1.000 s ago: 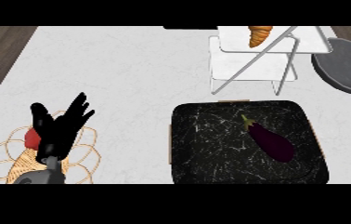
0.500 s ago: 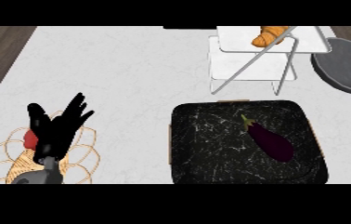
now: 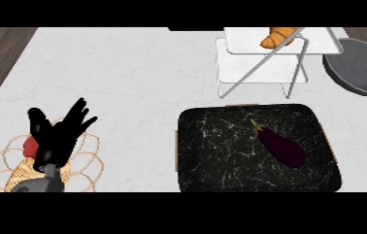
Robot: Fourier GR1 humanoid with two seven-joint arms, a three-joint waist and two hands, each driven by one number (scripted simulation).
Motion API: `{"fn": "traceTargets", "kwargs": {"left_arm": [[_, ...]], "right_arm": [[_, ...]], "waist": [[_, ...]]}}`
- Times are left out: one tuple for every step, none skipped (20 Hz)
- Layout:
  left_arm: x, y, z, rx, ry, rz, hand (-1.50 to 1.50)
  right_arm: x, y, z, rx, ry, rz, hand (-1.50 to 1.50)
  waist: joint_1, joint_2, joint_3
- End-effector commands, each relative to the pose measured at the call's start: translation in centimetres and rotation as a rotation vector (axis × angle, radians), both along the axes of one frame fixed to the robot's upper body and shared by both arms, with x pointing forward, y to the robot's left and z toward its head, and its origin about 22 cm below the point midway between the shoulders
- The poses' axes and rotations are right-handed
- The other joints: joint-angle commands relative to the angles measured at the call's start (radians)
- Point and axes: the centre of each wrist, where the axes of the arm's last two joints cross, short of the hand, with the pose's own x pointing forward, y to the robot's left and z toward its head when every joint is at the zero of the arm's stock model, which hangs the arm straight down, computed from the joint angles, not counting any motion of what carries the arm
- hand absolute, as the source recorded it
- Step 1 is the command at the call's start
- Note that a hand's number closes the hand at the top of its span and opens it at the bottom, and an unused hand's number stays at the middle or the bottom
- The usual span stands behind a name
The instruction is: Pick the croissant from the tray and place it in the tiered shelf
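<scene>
Left hand (image 3: 57, 136) idle at lower left, fingers released, resting over a wire basket (image 3: 86, 162). Tray (image 3: 215, 150) to its right holds only an eggplant (image 3: 281, 144). Croissant (image 3: 278, 37) sits on the shelf (image 3: 247, 68), far up-right. Place step looks done; next is just confirming it's stable. Right hand not visible.

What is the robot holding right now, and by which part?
Nothing. The left hand is open over the wire basket; the croissant lies on the tiered shelf.
</scene>
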Motion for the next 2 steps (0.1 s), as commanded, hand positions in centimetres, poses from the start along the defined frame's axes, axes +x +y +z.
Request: {"fn": "traceTargets", "kwargs": {"left_arm": [[-1.2,0.4,-0.7,-0.022,0.052,-0.008,0.0],[-2.0,-0.9,-2.5,-0.02,0.046,0.001,0.0]], "right_arm": [[-2.0,-4.2,-3.0,-0.03,-0.023,0.026,-1.5],[-3.2,-5.2,-1.2,-0.004,-0.015,0.033,-1.5]], "waist": [[0.003,0.005,-0.005],[0.002,0.006,-0.005]]}}
